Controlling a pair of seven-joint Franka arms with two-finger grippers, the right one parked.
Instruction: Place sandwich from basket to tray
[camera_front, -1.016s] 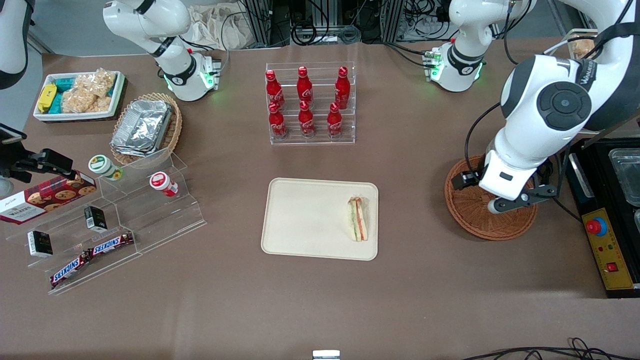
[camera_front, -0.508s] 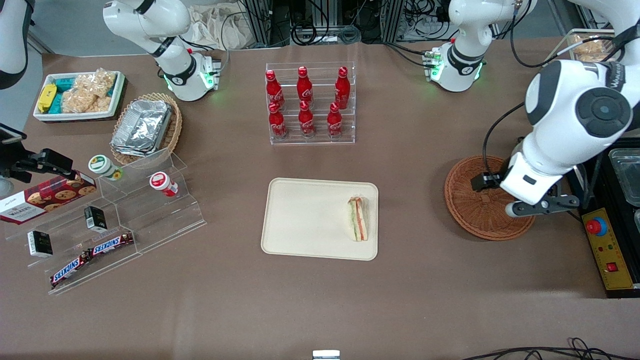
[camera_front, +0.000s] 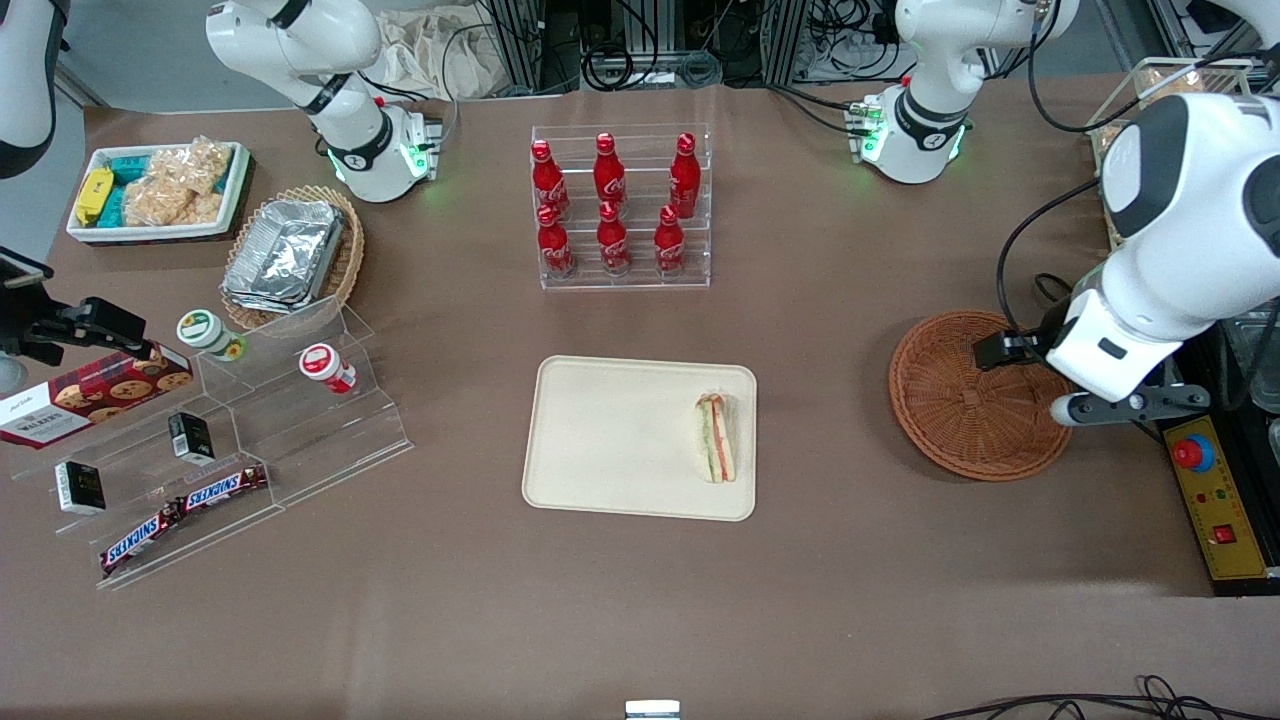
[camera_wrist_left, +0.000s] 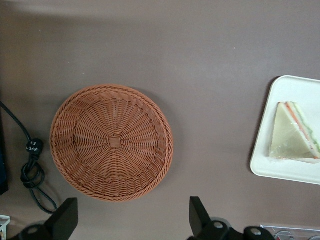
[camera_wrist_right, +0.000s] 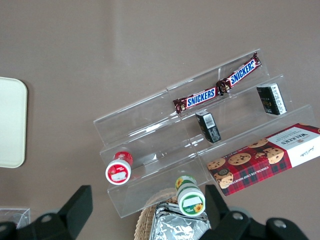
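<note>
Gripper retreated off basket (fingers spread) — sandwich on tray.

front view overhead; wrist views face down, sharing the tray.

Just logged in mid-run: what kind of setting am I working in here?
Likely a lab mock-up of a snack counter: tiered cola bottles, Snickers bars on acrylic steps, cabling and an emergency-stop button. The gripper hangs open above the empty basket.

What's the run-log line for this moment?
sandwich: on tray | basket: empty | gripper: open, holding nothing, above basket's edge toward working arm's end
</note>
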